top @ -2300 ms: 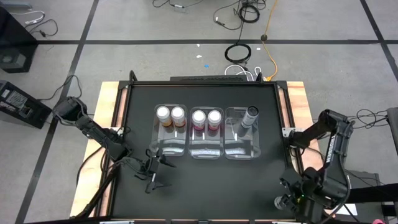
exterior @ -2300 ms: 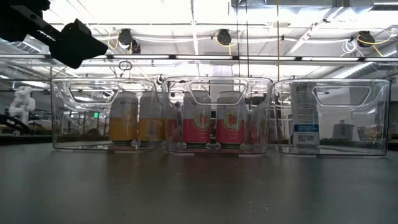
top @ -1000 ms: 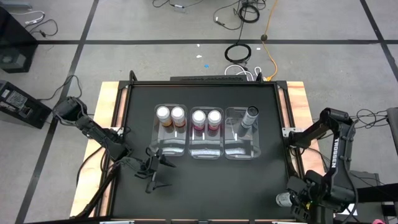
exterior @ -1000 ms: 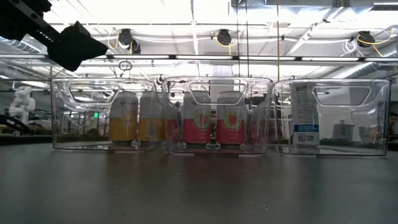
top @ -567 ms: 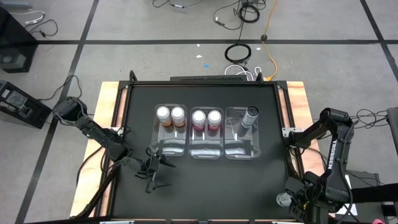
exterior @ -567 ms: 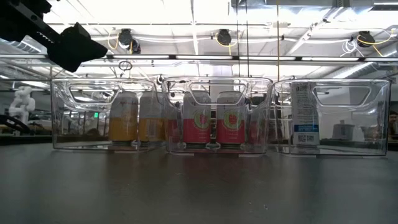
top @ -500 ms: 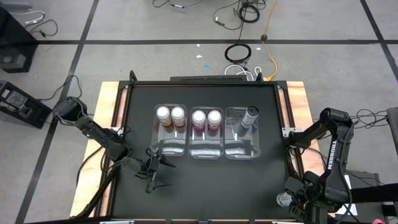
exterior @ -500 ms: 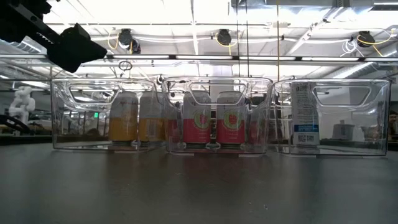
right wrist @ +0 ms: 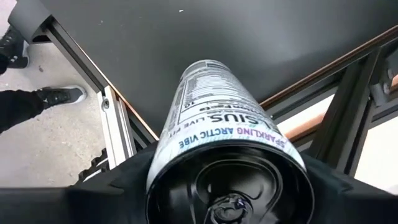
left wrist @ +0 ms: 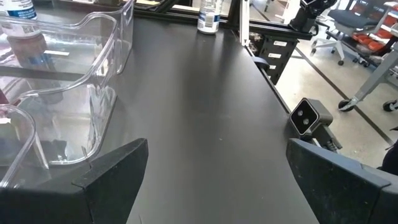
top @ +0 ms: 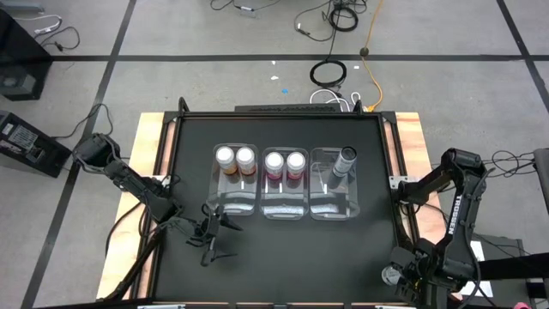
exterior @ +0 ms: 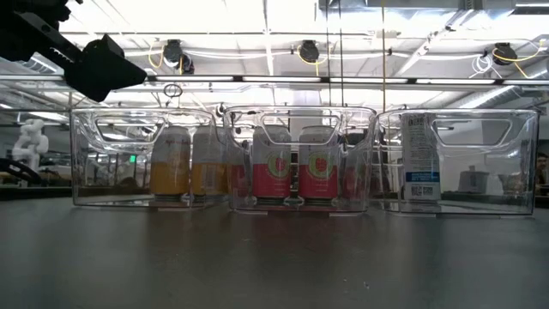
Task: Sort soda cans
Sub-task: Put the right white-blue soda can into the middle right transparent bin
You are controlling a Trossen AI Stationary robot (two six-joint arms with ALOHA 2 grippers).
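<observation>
High view, left to right: your left gripper (top: 208,238) hangs over the near-left table (top: 283,266), jaws spread apart and holding nothing, just short of the left bin (top: 235,181). That bin holds both orange cans (top: 235,160). The middle bin (top: 285,183) holds both pink cans (top: 285,162). The right bin (top: 334,184) holds one grey can (top: 344,160). Your right gripper (top: 403,276) sits off the table's near-right corner, jaws clenched on the second grey can (right wrist: 221,134), which the right wrist view shows upright in the grasp. The step in hand is judged to be carrying this last can. Next, bring it over the right bin beside its twin, keep it upright, lower it clear of the bin wall, then release.
</observation>
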